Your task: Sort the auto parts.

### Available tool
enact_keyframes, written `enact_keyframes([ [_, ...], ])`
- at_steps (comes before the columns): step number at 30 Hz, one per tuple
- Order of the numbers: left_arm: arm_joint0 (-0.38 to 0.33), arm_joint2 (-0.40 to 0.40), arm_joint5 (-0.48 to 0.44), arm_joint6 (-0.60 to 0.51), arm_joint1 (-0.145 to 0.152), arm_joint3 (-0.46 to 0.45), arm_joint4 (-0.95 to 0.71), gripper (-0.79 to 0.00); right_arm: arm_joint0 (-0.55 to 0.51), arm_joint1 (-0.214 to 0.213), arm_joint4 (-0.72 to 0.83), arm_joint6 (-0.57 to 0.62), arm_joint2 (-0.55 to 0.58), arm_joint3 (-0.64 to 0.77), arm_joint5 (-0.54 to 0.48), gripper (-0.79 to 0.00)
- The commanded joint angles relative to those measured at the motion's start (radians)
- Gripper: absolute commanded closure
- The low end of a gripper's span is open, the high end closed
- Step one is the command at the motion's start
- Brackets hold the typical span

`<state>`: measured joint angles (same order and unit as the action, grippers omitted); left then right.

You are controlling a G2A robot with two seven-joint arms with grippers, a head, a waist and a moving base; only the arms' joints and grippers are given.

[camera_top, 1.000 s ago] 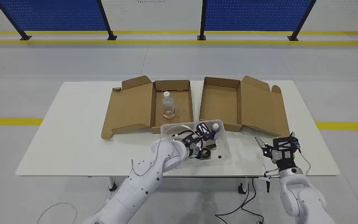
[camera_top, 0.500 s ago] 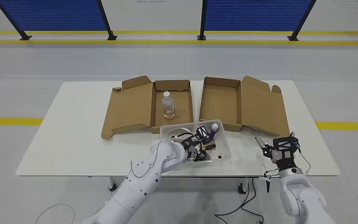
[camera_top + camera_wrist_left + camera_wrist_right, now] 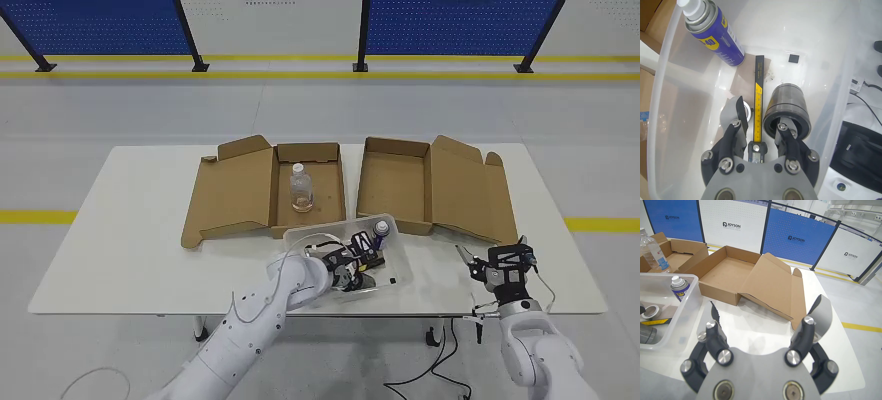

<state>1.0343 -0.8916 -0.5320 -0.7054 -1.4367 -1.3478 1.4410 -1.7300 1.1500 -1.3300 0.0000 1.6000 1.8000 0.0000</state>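
One bottle boxed. Left tool, spread apart, straddles the caliper in the bin; bearing and spray can beside it, not yet sorted.

Arms: you see smooth white shells.
Left gripper: your grey plate, black links, silver screws.
Right gripper: serrated fingertips.
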Motion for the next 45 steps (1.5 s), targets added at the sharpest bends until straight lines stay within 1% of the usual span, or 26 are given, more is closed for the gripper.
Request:
enact_keyframes([
  [1,0.0,0.002,-0.004,0.004,0.001,0.001,0.007,-0.305,0.0,0.0,0.0,0.0,0.0,0.0,0.0,-0.785],
  [5,-0.002,0.006,-0.014,0.011,0.004,0.002,0.014,-0.292,0.0,0.0,0.0,0.0,0.0,0.0,0.0,-0.785],
  [6,-0.003,0.008,-0.018,0.012,0.004,0.001,0.017,-0.277,0.0,0.0,0.0,0.0,0.0,0.0,0.0,-0.785],
  [8,-0.006,0.011,-0.024,0.012,0.006,0.0,0.031,-0.286,0.0,0.0,0.0,0.0,0.0,0.0,0.0,-0.785],
  [11,-0.004,0.014,-0.022,0.019,0.008,-0.001,0.042,-0.271,0.0,0.0,0.0,0.0,0.0,0.0,0.0,-0.785],
  [13,-0.005,0.014,-0.027,0.021,0.009,-0.001,0.044,-0.188,0.0,0.0,0.0,0.0,0.0,0.0,0.0,-0.785],
  [14,-0.005,0.015,-0.03,0.023,0.009,-0.002,0.044,-0.117,0.0,0.0,0.0,0.0,0.0,0.0,0.0,-0.785],
  [16,-0.004,0.014,-0.029,0.025,0.011,-0.002,0.044,-0.006,0.0,0.0,0.0,0.0,0.0,0.0,0.0,-0.785],
  [26,0.002,0.002,-0.041,0.04,0.018,-0.019,0.034,0.0,0.0,0.0,0.0,0.0,0.0,0.0,0.0,-0.785],
  [33,0.022,-0.031,-0.044,0.064,0.028,-0.07,-0.009,0.0,0.0,0.0,0.0,0.0,0.0,0.0,0.0,-0.785],
  [39,0.066,-0.093,-0.005,0.114,0.042,-0.143,-0.042,0.0,0.0,0.0,0.0,0.0,0.0,0.0,0.0,-0.785],
  [40,0.076,-0.107,0.008,0.129,0.045,-0.162,-0.042,0.0,0.0,0.0,0.0,0.0,0.0,0.0,0.0,-0.785],
  [42,0.109,-0.142,0.083,0.182,0.051,-0.206,-0.03,0.0,0.0,0.0,0.0,0.0,0.0,0.0,0.0,-0.785],
  [45,0.157,-0.175,0.114,0.209,0.058,-0.251,-0.047,0.0,0.0,0.0,0.0,0.0,0.0,0.0,0.0,-0.785],
])
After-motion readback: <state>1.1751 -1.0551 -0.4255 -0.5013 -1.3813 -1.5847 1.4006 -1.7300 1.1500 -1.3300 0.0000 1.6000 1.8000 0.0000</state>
